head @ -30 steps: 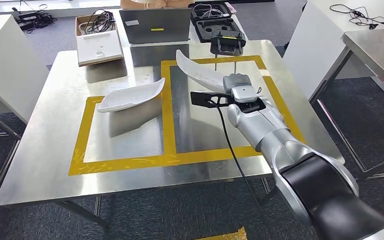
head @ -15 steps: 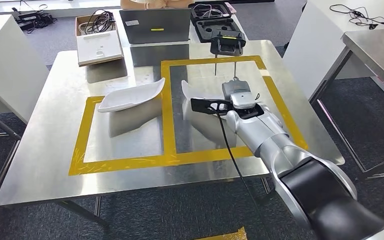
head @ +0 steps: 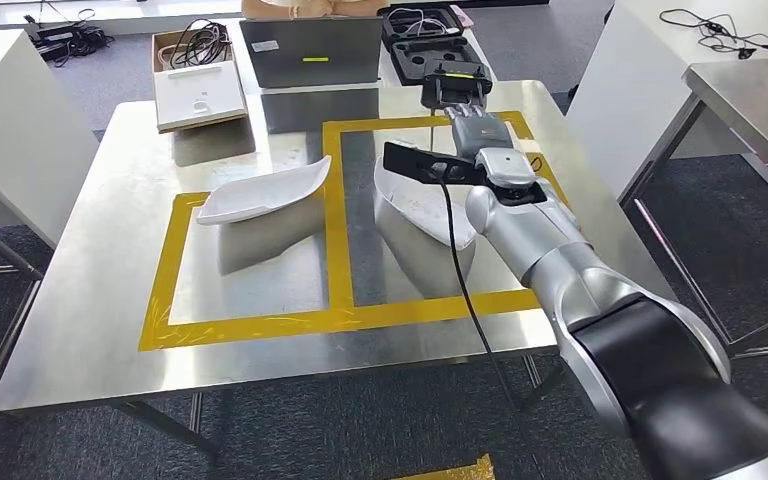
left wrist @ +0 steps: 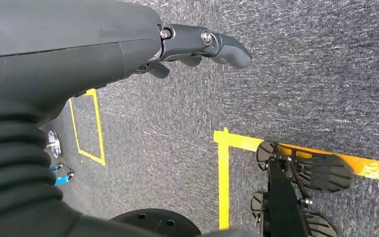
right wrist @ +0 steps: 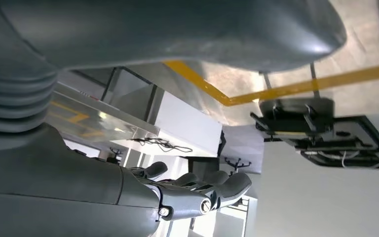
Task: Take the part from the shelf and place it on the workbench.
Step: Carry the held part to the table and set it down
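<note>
Since the earlier frame the right hand (head: 476, 133) had drawn back from the part (head: 417, 203) toward the far edge of the table (head: 100, 300), leaving the white part lying in the right-hand taped square (head: 430, 125), its reflection showing in the steel below it. In the right wrist view the hand (right wrist: 197, 190) was empty, its fingers (right wrist: 232, 183) loosely extended with nothing between them. A second white part (head: 260, 190) lay in the left taped square, well apart from the first. A black device (head: 454, 84) sat at the far edge of the table just beyond the right hand. The left hand (left wrist: 197, 47) hung over grey carpet with yellow floor tape (left wrist: 223, 168), holding nothing, its fingers slightly curled.
</note>
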### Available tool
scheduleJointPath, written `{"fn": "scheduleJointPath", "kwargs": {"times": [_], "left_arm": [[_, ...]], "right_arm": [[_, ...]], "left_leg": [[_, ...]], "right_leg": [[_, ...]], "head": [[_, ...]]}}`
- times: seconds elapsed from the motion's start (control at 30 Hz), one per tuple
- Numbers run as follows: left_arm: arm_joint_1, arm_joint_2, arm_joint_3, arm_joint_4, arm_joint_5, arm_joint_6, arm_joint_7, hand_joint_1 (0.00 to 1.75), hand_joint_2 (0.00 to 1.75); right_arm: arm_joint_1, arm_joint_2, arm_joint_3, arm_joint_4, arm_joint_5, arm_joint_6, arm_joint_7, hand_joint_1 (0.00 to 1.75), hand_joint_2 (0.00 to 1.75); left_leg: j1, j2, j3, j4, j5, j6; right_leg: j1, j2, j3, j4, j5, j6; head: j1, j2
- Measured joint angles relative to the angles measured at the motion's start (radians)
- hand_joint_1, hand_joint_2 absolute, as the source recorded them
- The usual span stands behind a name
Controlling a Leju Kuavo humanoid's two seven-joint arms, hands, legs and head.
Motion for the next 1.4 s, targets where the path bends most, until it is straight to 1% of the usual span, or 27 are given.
{"fn": "scheduleJointPath", "kwargs": {"times": [0.07,0.13,0.17,0.23,0.27,0.3,0.33,0.37,0.43,0.5,0.6,0.63,0.7,0.77,0.8,0.83,0.87,0.97,1.03,1.1,1.13,1.17,1.23,1.3,1.33,1.37,1.4], "left_arm": [[0.0,0.001,0.002,0.0,0.001,0.0,0.0,0.0,0.0],[-0.001,0.001,0.005,0.0,0.002,0.0,0.0,0.0,0.0],[-0.001,0.001,0.006,0.0,0.004,0.0,0.0,0.0,0.0],[-0.001,0.002,0.009,0.0,0.007,0.0,-0.001,0.0,0.0],[0.001,0.003,0.012,0.0,0.008,0.0,-0.001,0.0,0.0],[0.003,0.003,0.014,0.0,0.008,0.0,-0.001,0.0,0.0],[0.005,0.003,0.017,0.0,0.008,0.0,-0.002,0.0,0.0],[0.008,0.002,0.018,0.0,0.008,0.0,-0.002,0.0,0.0],[0.01,0.002,0.021,0.0,0.008,0.0,-0.002,0.0,0.0],[0.01,0.002,0.022,0.0,0.008,0.0,-0.001,0.0,0.0],[0.019,0.002,0.027,0.0,0.019,0.0,-0.001,0.0,0.0],[0.024,0.002,0.031,0.0,0.024,0.0,-0.003,0.0,0.0],[0.036,0.001,0.038,0.001,0.031,0.0,-0.01,0.0,0.0],[0.044,-0.001,0.042,0.001,0.033,0.0,-0.017,0.0,0.0],[0.047,-0.001,0.044,0.002,0.033,0.0,-0.019,0.0,0.0],[0.048,-0.001,0.045,0.002,0.033,0.0,-0.021,0.0,0.0],[0.05,-0.001,0.047,0.002,0.033,0.0,-0.023,0.0,0.0],[0.051,-0.002,0.049,0.001,0.038,0.0,-0.032,0.0,0.0],[0.05,-0.004,0.053,0.001,0.045,0.0,-0.043,0.0,0.0],[0.05,-0.005,0.059,0.001,0.051,0.0,-0.05,0.0,0.0],[0.05,-0.005,0.062,0.001,0.053,0.0,-0.052,0.0,0.0],[0.051,-0.005,0.064,0.001,0.054,0.0,-0.051,0.0,0.0],[0.053,-0.004,0.068,0.001,0.058,0.0,-0.049,0.0,0.0],[0.054,-0.002,0.072,0.001,0.062,0.0,-0.048,0.0,0.0],[0.054,-0.001,0.074,0.001,0.063,0.0,-0.049,0.0,0.0],[0.055,0.0,0.076,0.001,0.063,0.0,-0.05,0.0,0.0],[0.055,0.0,0.078,0.001,0.064,0.0,-0.052,0.0,0.0]], "right_arm": [[-0.02,0.0,-0.019,-0.004,-0.01,-0.011,-0.017,0.0,0.0],[-0.031,-0.003,-0.038,-0.012,-0.038,-0.038,-0.065,0.0,0.0],[-0.036,-0.004,-0.051,-0.019,-0.065,-0.057,-0.102,0.0,0.0],[-0.051,-0.006,-0.088,-0.037,-0.136,-0.09,-0.178,0.0,0.0],[-0.061,-0.007,-0.109,-0.049,-0.168,-0.099,-0.205,0.0,0.0],[-0.071,-0.007,-0.13,-0.062,-0.193,-0.102,-0.223,0.0,0.0],[-0.081,-0.008,-0.148,-0.075,-0.209,-0.102,-0.232,0.0,0.0],[-0.092,-0.008,-0.164,-0.087,-0.217,-0.101,-0.237,0.0,0.0],[-0.109,-0.008,-0.185,-0.108,-0.224,-0.1,-0.24,0.0,0.0],[-0.117,-0.008,-0.199,-0.126,-0.235,-0.109,-0.254,0.0,0.0],[-0.116,-0.007,-0.222,-0.165,-0.296,-0.161,-0.327,0.0,0.0],[-0.112,-0.007,-0.23,-0.188,-0.327,-0.18,-0.35,0.0,0.0],[-0.09,-0.008,-0.246,-0.267,-0.406,-0.209,-0.382,0.0,0.0],[-0.042,-0.016,-0.261,-0.378,-0.484,-0.23,-0.396,0.0,0.0],[-0.01,-0.023,-0.268,-0.44,-0.516,-0.239,-0.4,0.0,0.0],[0.024,-0.031,-0.274,-0.502,-0.538,-0.246,-0.401,0.0,0.0],[0.055,-0.04,-0.28,-0.561,-0.554,-0.253,-0.401,0.0,0.0],[0.121,-0.073,-0.297,-0.712,-0.573,-0.258,-0.4,0.0,0.0],[0.156,-0.103,-0.307,-0.798,-0.584,-0.258,-0.405,0.0,0.0],[0.199,-0.145,-0.321,-0.882,-0.605,-0.263,-0.419,0.0,0.0],[0.222,-0.169,-0.331,-0.925,-0.622,-0.266,-0.427,0.0,0.0],[0.246,-0.194,-0.342,-0.966,-0.643,-0.268,-0.431,0.0,0.0],[0.292,-0.243,-0.368,-1.043,-0.691,-0.266,-0.44,0.0,0.0],[0.343,-0.285,-0.393,-1.111,-0.739,-0.26,-0.457,0.0,0.0],[0.37,-0.303,-0.404,-1.142,-0.763,-0.255,-0.466,0.0,0.0],[0.396,-0.319,-0.413,-1.171,-0.786,-0.249,-0.475,0.0,0.0],[0.417,-0.332,-0.421,-1.197,-0.806,-0.244,-0.482,0.0,0.0]], "left_leg": [[0.001,0.001,0.002,-0.002,0.003,0.006],[0.006,0.004,0.007,-0.011,0.011,0.014],[0.009,0.007,0.008,-0.016,0.015,0.018],[0.01,0.01,0.007,-0.016,0.017,0.022],[0.01,0.011,0.005,-0.015,0.017,0.022],[0.01,0.012,0.004,-0.013,0.017,0.022],[0.011,0.012,0.002,-0.01,0.018,0.022],[0.012,0.012,0.0,-0.007,0.018,0.02],[0.013,0.011,-0.007,0.001,0.019,0.011],[0.014,0.009,-0.013,0.005,0.024,-0.004],[0.014,0.007,-0.023,0.004,0.033,-0.029],[0.014,0.007,-0.03,0.013,0.02,-0.036],[0.016,0.008,-0.058,0.089,-0.05,-0.045],[0.017,0.009,-0.092,0.216,-0.134,-0.05],[0.017,0.009,-0.098,0.262,-0.155,-0.052],[0.017,0.009,-0.089,0.278,-0.157,-0.053],[0.018,0.009,-0.063,0.256,-0.141,-0.052],[0.017,0.006,0.069,0.074,-0.097,-0.046],[0.013,0.001,0.107,0.015,-0.1,-0.035],[0.01,-0.002,0.1,0.012,-0.09,-0.019],[0.011,0.0,0.094,0.009,-0.083,-0.009],[0.013,0.002,0.087,0.006,-0.073,0.0],[0.015,0.006,0.067,0.004,-0.05,0.014],[0.012,0.008,0.039,0.004,-0.029,0.019],[0.011,0.009,0.026,0.005,-0.019,0.02],[0.009,0.01,0.012,0.006,-0.01,0.02],[0.008,0.01,0.0,0.006,-0.001,0.02]], "right_leg": [[0.0,0.001,0.002,-0.001,0.001,0.005],[0.0,0.0,-0.006,0.021,-0.018,0.011],[0.0,-0.001,-0.021,0.059,-0.045,0.014],[-0.003,-0.004,-0.074,0.188,-0.118,0.017],[-0.005,-0.005,-0.099,0.252,-0.144,0.019],[-0.007,-0.006,-0.111,0.289,-0.152,0.021],[-0.009,-0.007,-0.106,0.288,-0.14,0.022],[-0.011,-0.009,-0.081,0.247,-0.114,0.023],[-0.013,-0.011,-0.004,0.11,-0.062,0.022],[-0.009,-0.01,0.033,0.034,-0.04,0.012],[-0.008,-0.008,0.02,0.026,-0.03,-0.01],[-0.01,-0.008,0.015,0.023,-0.023,-0.018],[-0.013,-0.009,0.003,0.018,-0.007,-0.031],[-0.012,-0.01,-0.012,0.018,0.006,-0.036],[-0.012,-0.01,-0.02,0.019,0.012,-0.035],[-0.011,-0.011,-0.029,0.02,0.019,-0.033],[-0.012,-0.012,-0.039,0.022,0.025,-0.031],[-0.013,-0.013,-0.065,0.03,0.043,-0.018],[-0.011,-0.013,-0.068,0.03,0.054,-0.005],[-0.011,-0.013,-0.065,0.023,0.067,0.01],[-0.012,-0.012,-0.067,0.024,0.064,0.017],[-0.013,-0.011,-0.075,0.037,0.044,0.022],[-0.014,-0.011,-0.105,0.122,-0.045,0.031],[-0.013,-0.011,-0.136,0.25,-0.128,0.036],[-0.013,-0.011,-0.138,0.291,-0.138,0.036],[-0.013,-0.011,-0.125,0.302,-0.128,0.034],[-0.012,-0.011,-0.096,0.279,-0.106,0.031]], "head": [[0.0,0.0],[0.001,0.0],[0.002,0.0],[0.004,0.0],[0.004,0.0],[0.004,0.0],[0.004,0.0],[0.004,0.0],[0.004,0.0],[0.004,0.0],[0.003,0.0],[0.003,0.0],[0.003,0.0],[0.002,0.0],[0.002,0.0],[0.002,0.0],[0.002,0.0],[0.003,0.0],[0.003,0.0],[0.002,0.0],[0.002,0.0],[0.003,0.0],[0.004,0.0],[0.005,0.0],[0.005,0.0],[0.005,0.0],[0.005,0.0]]}}
